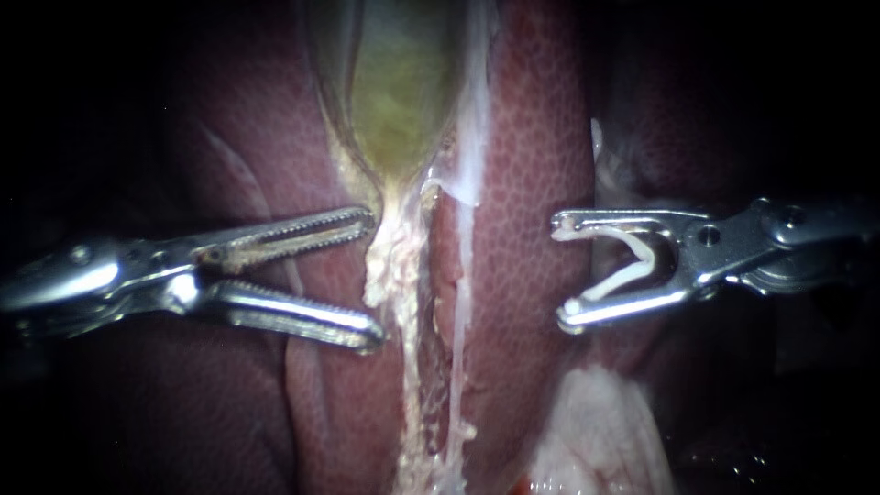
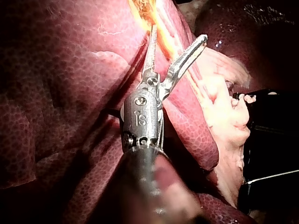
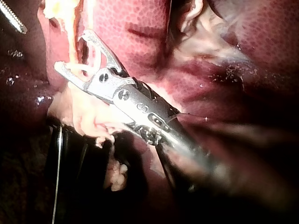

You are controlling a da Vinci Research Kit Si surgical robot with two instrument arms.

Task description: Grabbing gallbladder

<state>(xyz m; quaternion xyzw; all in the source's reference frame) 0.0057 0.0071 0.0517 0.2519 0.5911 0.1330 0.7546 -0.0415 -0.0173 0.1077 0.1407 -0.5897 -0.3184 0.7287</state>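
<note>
The greenish gallbladder [image 1: 399, 92] lies between liver lobes and narrows downward into a pale ragged strand [image 1: 394, 266]. My left instrument [image 1: 371, 275] comes in from the left with its serrated jaws wide open; their tips reach the strand's left edge without gripping it. In the left wrist view the same open jaws [image 2: 178, 33] straddle the yellowish strand [image 2: 163, 42]. My right instrument [image 1: 561, 269] sits to the right over the liver, apart from the strand, and its spread jaws carry a white V-shaped clip [image 1: 632, 266]. The right wrist view shows this instrument [image 3: 72, 49] and clip [image 3: 86, 70] too.
Red mottled liver [image 1: 532, 137] flanks the gallbladder on both sides. A thin whitish membrane [image 1: 467, 165] runs down beside the strand. Pale fatty tissue [image 1: 596, 431] lies below the right instrument. The left instrument's jaw tip [image 3: 11, 16] shows beyond the right instrument's jaws.
</note>
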